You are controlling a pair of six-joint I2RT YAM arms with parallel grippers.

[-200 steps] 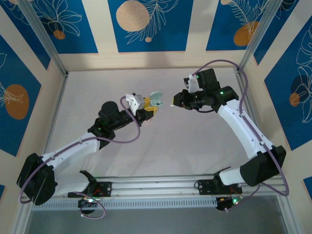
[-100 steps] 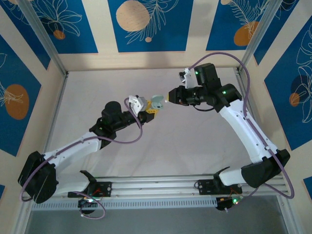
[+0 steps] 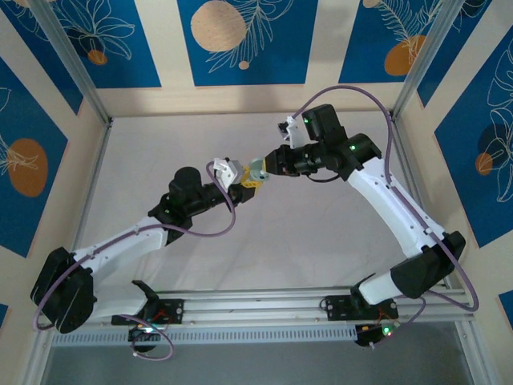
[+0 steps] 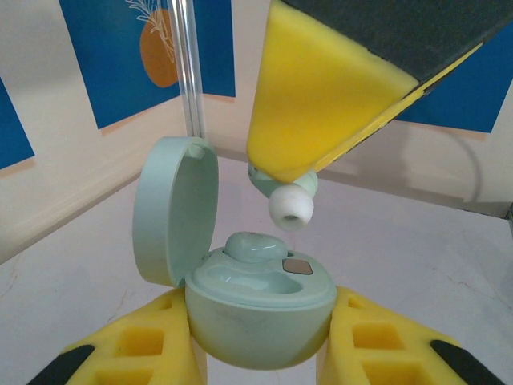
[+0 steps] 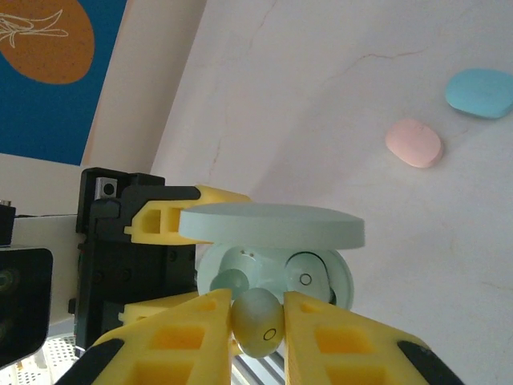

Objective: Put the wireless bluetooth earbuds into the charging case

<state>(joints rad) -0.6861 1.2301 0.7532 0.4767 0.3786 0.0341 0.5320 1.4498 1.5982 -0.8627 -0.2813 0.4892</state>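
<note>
Ok, we see L gripper (image 3: pixel 243 183) clamping open mint case (image 4: pixel 260 309), R gripper (image 5: pixel 258 319) pinching earbud (image 4: pixel 290 207) just above it. R wrist cam adds pink case (image 5: pixel 414 143), blue case (image 5: pixel 479 92) on white table (image 5: pixel 321 80); blue-print walls (image 3: pixel 240 40).

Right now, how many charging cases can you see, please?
3: the open green case in the left pincer; a pink case and a blue case on the table. Others may be hidden.

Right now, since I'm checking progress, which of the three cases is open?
The mint-green case in the left gripper: its lid stands up. The pink case and the blue case lie shut on the table.
</note>
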